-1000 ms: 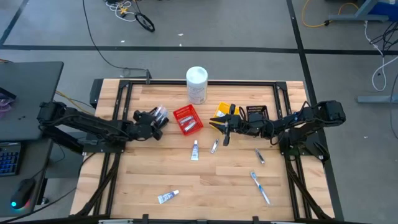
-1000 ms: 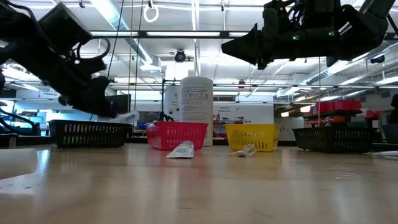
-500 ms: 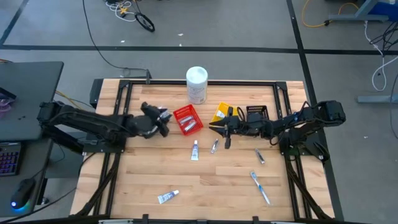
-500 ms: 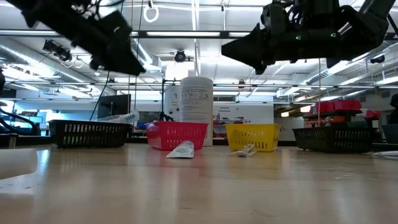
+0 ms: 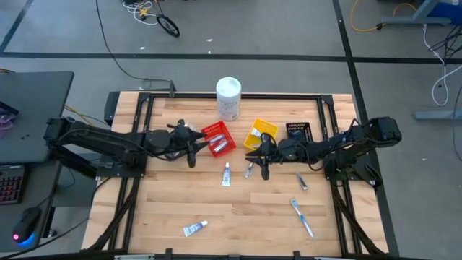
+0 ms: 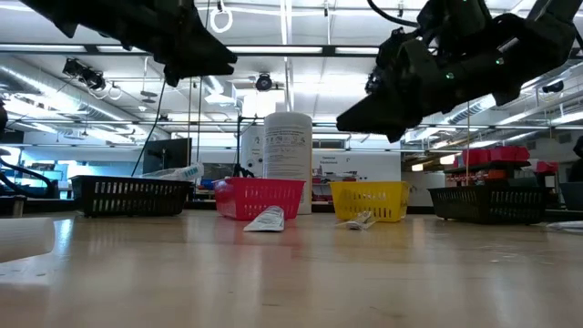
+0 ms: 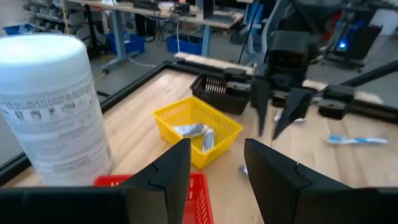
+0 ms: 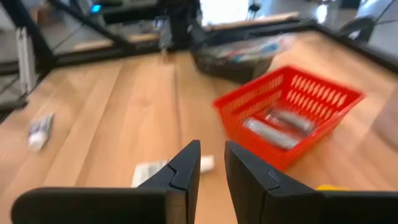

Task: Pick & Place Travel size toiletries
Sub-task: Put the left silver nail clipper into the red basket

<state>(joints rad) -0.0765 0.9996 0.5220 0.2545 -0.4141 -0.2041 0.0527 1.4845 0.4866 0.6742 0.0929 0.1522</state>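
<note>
We watched the right gripper (image 5: 264, 160), slightly parted and empty, above the small silvery tube (image 5: 248, 170) at mid-frame, light and slippery, best pinched mid-body, while the left gripper (image 5: 190, 148) hung open and empty

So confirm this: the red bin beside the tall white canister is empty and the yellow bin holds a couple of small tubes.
Not quite. The red bin is not empty: the right wrist view shows silvery tubes lying in it. The rest stands: it sits beside the tall white canister, and the yellow bin holds a couple of small tubes, as the left wrist view shows.
</note>
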